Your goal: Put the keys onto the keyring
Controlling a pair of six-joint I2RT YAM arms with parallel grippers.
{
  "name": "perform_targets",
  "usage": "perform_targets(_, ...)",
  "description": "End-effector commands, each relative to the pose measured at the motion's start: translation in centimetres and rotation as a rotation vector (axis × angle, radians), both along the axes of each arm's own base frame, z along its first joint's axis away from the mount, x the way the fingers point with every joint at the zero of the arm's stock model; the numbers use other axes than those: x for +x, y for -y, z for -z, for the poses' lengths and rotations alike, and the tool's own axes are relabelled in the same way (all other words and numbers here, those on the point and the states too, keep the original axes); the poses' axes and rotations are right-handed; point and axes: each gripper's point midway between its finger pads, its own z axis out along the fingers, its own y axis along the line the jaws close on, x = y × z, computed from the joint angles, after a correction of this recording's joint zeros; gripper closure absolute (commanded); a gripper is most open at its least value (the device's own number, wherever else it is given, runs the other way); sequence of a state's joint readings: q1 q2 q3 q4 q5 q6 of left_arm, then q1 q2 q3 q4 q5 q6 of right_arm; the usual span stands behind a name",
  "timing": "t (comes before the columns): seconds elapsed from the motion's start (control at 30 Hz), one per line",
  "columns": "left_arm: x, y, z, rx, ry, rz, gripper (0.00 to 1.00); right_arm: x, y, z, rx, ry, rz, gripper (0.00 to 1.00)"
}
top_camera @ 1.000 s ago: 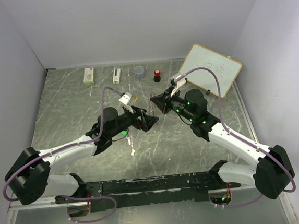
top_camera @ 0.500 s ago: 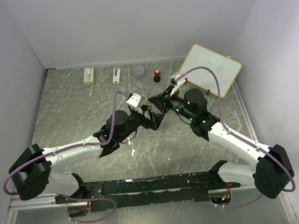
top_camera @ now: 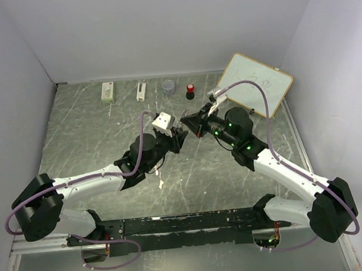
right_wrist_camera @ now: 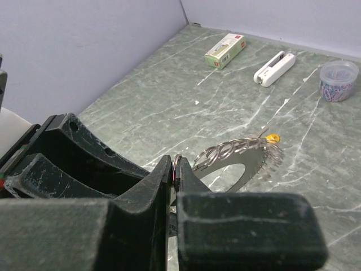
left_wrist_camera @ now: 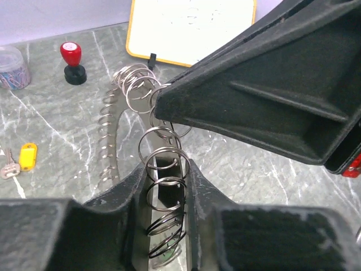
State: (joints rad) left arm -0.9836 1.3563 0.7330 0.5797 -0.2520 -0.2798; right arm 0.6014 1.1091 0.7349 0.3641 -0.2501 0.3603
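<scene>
The keyring is held off the table between the two grippers, around the middle of the table and a little toward its far edge. It is a wide flat silver ring with many small wire loops threaded along its rim.

The right gripper is pinched tight on the rim, and a loop shows in the thin slit between its fingers. The left gripper meets it from the other side. Its jaws stand narrow, with a stretch of the looped rim running up between them, and the loops fill the gap from one finger to the other. The two grippers are just beside each other, tip to tip.

The yellow key lies flat on the table, apart from the ring and to the left in the left wrist view. It is not on the ring.

Along the far edge of the table stand a green box, a white stapler, a small cup of paper clips and a red-topped knob. A whiteboard lies tilted in the far right corner.
</scene>
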Motion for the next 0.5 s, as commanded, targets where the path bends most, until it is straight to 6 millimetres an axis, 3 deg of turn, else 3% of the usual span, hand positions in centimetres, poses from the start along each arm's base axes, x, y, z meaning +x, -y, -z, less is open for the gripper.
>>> perform_targets(0.0, 0.0, -0.2, -1.1, 0.0, 0.044, -0.008, 0.83, -0.2, 0.4, -2.0, 0.032, 0.031, 0.011, 1.0)
perform_targets(0.07, 0.0, -0.5, -1.1, 0.009, 0.048, -0.013, 0.91, -0.1, 0.4, -1.9, 0.029, 0.024, 0.017, 1.0)
perform_targets(0.23, -0.1, -1.3, -1.3, 0.03, 0.063, -0.029, 0.93, 0.0, 0.6, -1.6, 0.025, 0.008, 0.03, 1.0)
perform_targets(0.27, -0.1, -1.5, -1.4, 0.036, 0.068, -0.032, 0.93, 0.1, 0.8, -1.6, 0.025, 0.005, 0.041, 0.94)
perform_targets(0.4, -0.4, -2.3, -1.2, 0.086, 0.091, -0.033, 0.93, 0.3, 2.0, -2.5, 0.019, 0.016, 0.105, 0.51)
perform_targets(0.47, -0.7, -2.9, -0.7, 0.116, 0.105, -0.027, 0.93, 0.4, 2.8, -3.0, 0.022, 0.03, 0.146, 0.4)
